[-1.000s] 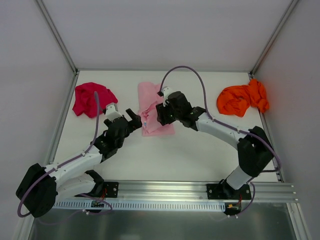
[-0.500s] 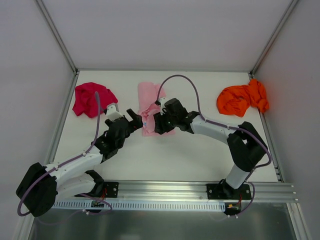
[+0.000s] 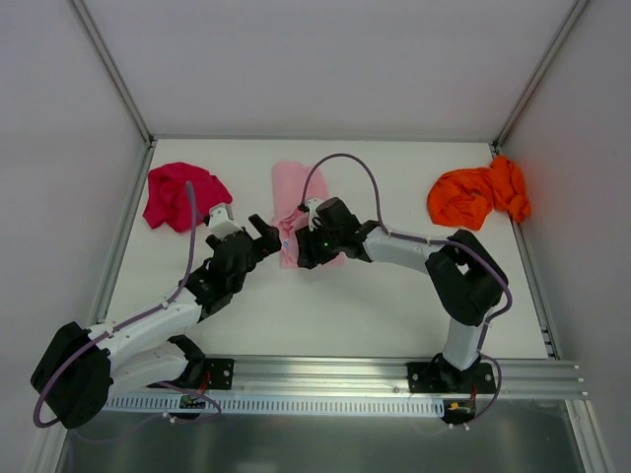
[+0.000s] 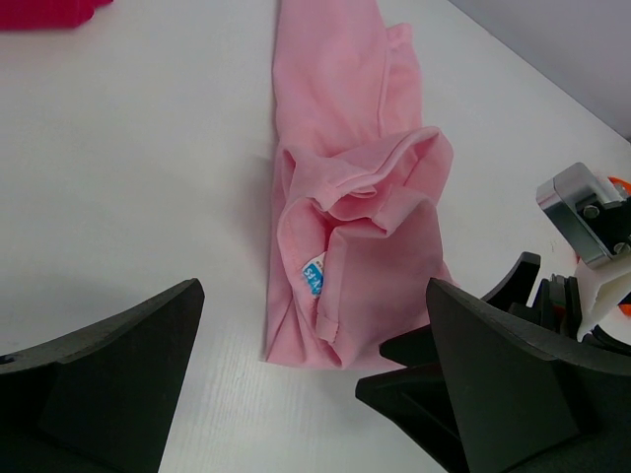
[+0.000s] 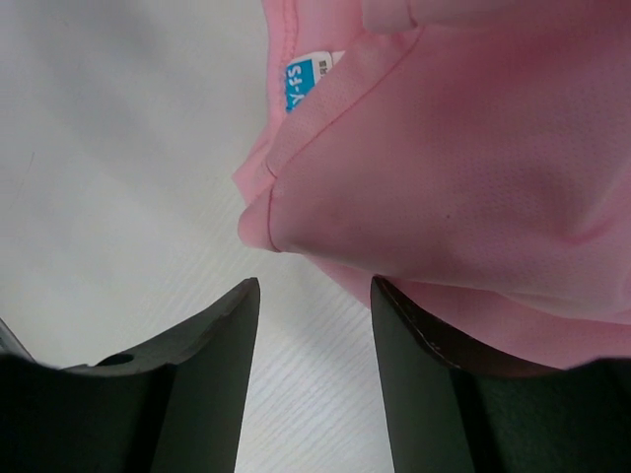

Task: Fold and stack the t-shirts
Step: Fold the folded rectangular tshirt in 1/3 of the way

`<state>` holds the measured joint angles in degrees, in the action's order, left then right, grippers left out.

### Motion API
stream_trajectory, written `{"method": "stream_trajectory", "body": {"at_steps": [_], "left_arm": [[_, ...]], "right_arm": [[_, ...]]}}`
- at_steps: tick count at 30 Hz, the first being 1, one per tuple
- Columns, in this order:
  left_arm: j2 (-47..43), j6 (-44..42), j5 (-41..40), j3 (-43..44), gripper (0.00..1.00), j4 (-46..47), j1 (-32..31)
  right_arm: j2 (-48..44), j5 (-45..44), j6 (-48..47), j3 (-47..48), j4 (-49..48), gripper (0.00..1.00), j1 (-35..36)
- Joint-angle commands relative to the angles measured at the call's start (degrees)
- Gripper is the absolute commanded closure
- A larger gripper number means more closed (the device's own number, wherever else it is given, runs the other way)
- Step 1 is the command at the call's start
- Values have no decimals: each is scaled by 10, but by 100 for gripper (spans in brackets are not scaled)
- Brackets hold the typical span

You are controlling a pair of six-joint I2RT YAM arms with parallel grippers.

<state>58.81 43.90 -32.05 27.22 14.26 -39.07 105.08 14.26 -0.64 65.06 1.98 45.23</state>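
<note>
Red shirt lies crumpled by the table's far left corner. Left gripper gapes empty beside the pink shirt, a half-folded strip mid-table. Right gripper, jaws parted, holds nothing at its near end. Orange shirt is crumpled far right. Nothing is stacked yet.

left arm: white links, black joints | right arm: same | cables: purple | fingers: matte black
</note>
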Motion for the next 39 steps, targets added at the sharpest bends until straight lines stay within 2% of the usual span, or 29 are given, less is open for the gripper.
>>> {"method": "stream_trajectory", "body": {"at_steps": [1,17,33,35,36,37,39], "left_arm": [[-5,-6,-22,-6,1,22,-6],[2,-8,-28,-9,1,24,-6],[-46,-15,-59,-22,1,3,-6],[-49,-17,-58,-22,1,2,-5],[-49,-17,-59,-22,1,1,-5],[-49,-16,-60,-22,1,1,-6],[-49,-14,-64,-23,1,-2,-6]], "right_arm": [[0,13,5,27,-37,46,9],[21,1,-7,78,-5,46,13],[45,-25,-26,96,19,46,24],[47,-28,-27,96,20,54,24],[48,-27,-27,96,20,62,23],[49,-26,-27,97,21,81,24],[49,-32,-30,97,22,98,24]]}}
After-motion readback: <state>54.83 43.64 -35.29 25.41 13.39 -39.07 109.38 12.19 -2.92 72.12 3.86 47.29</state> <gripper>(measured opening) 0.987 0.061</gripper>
